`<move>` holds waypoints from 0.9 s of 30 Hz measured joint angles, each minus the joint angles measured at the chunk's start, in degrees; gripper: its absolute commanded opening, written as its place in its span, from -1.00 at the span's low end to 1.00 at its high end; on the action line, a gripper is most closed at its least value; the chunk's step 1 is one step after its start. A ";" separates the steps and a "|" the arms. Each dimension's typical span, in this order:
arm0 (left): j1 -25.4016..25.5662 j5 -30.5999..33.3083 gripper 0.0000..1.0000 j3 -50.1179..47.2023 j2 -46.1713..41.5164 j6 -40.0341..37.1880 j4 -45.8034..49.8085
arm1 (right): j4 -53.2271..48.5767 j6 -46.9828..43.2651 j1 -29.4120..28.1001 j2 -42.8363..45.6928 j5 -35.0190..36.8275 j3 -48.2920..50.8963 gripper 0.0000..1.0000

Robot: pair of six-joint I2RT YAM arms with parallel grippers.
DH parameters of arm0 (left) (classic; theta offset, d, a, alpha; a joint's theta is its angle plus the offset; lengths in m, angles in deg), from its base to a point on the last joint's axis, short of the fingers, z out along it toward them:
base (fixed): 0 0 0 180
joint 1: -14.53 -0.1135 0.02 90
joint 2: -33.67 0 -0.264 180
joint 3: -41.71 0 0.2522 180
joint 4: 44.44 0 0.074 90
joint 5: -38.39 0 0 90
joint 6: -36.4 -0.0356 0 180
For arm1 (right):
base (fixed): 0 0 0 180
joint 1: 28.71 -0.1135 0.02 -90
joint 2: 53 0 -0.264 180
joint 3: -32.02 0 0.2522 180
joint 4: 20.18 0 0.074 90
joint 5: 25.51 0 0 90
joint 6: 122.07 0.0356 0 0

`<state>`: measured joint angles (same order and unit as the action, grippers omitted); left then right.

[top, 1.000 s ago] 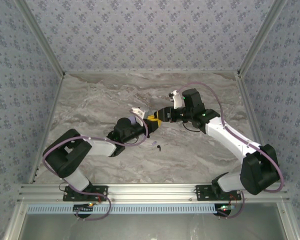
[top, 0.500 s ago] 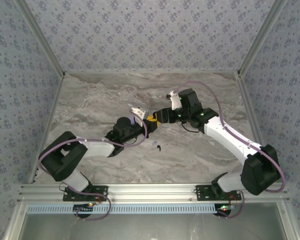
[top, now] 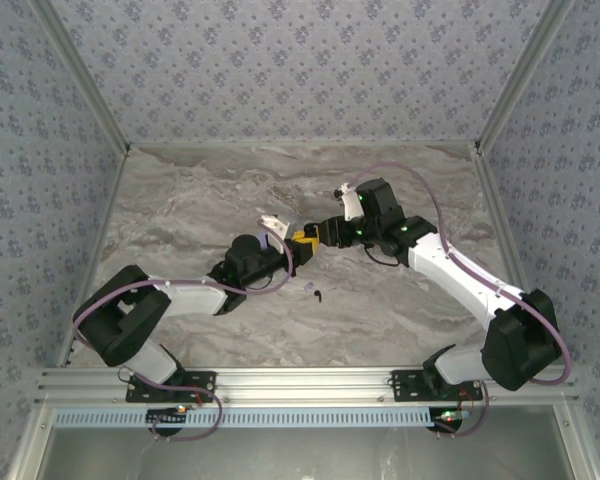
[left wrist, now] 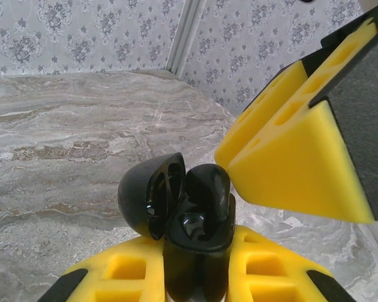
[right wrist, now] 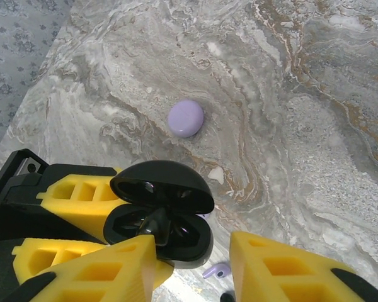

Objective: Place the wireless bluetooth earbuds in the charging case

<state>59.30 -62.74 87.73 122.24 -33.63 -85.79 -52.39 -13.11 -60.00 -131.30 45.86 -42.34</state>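
My left gripper (left wrist: pixel 195 280) is shut on a black charging case (left wrist: pixel 198 229), held with its lid (left wrist: pixel 148 195) swung open. A black earbud (right wrist: pixel 153 223) stands tilted in the case's base (right wrist: pixel 192 245), partly sunk in. My right gripper (right wrist: pixel 194 244) hovers just over the case, open, with its left finger (right wrist: pixel 94 270) beside that bud. A pale purple earbud (right wrist: pixel 215 270) and another black earbud (right wrist: pixel 227 297) lie on the marble below. In the top view the two grippers meet at mid-table (top: pixel 308 238), and the loose buds (top: pixel 315 292) lie just in front of them.
A closed pale purple case (right wrist: pixel 186 117) rests on the marble table (right wrist: pixel 315 126) beyond the black one. Patterned walls close in the table on three sides, with a metal rail along the near edge (top: pixel 310 380).
Both grippers stay together over the middle of the table. The left arm's elbow has slid a little left, and the right gripper has edged slightly toward the case.
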 measured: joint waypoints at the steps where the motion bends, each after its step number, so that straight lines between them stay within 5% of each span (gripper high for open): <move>1: 0.00 -0.02 -0.70 -0.09 0.00 -0.02 -0.09 | -0.15 -0.02 0.00 0.00 0.11 0.00 -0.29; 27: 0.68 -2.60 -0.70 -0.37 0.00 -1.75 -0.31 | -2.99 -1.73 -1.11 -1.14 0.48 -1.68 -0.25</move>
<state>59.98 -65.34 87.35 122.24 -35.38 -86.10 -55.39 -14.83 -61.11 -132.44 46.34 -44.02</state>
